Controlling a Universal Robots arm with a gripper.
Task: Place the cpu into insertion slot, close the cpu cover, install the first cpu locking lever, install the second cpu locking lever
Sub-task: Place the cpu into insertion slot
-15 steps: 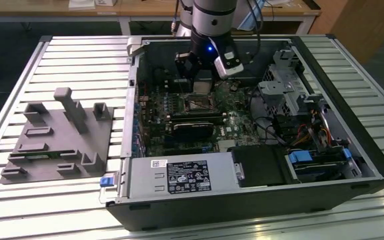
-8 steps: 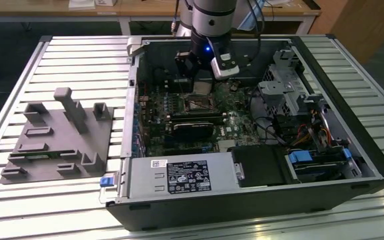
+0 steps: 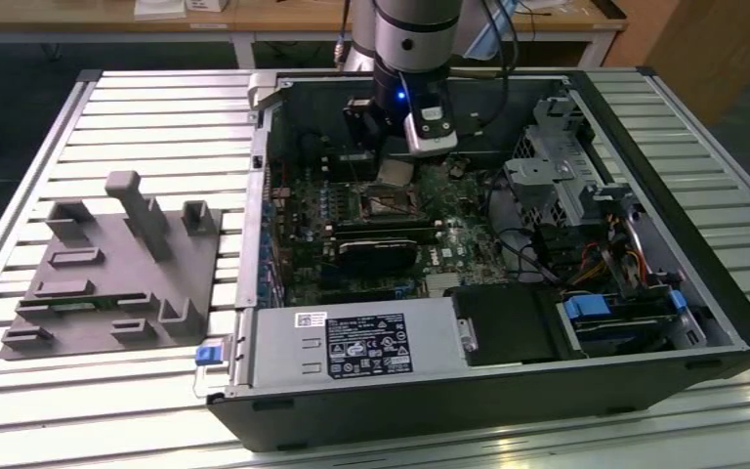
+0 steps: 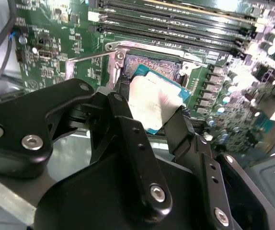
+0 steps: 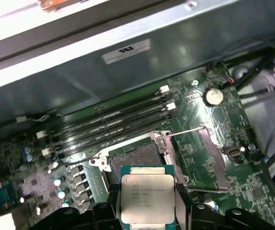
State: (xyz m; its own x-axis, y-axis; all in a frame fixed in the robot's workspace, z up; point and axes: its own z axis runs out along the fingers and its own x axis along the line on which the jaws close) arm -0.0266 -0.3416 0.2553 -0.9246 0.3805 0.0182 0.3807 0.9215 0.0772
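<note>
My gripper (image 4: 152,103) is shut on the cpu (image 5: 147,199), a pale silvery square chip gripped by two opposite edges between the black fingers (image 4: 123,120). In the exterior view the cpu (image 3: 395,173) hangs inside the open computer case, a little above and behind the insertion slot (image 3: 386,205). The insertion slot (image 5: 135,158) is a square black socket on the green board, uncovered and with nothing in it. Beside it the cpu cover (image 5: 208,148) stands swung open, and a thin wire lever (image 5: 185,130) is raised.
Memory slots (image 5: 113,120) run along one side of the socket. A long black card (image 3: 375,256) and the labelled power-supply box (image 3: 362,344) lie nearer the case front. A drive cage (image 3: 558,186) sits on the exterior view's right, a grey fixture plate (image 3: 114,274) on its left.
</note>
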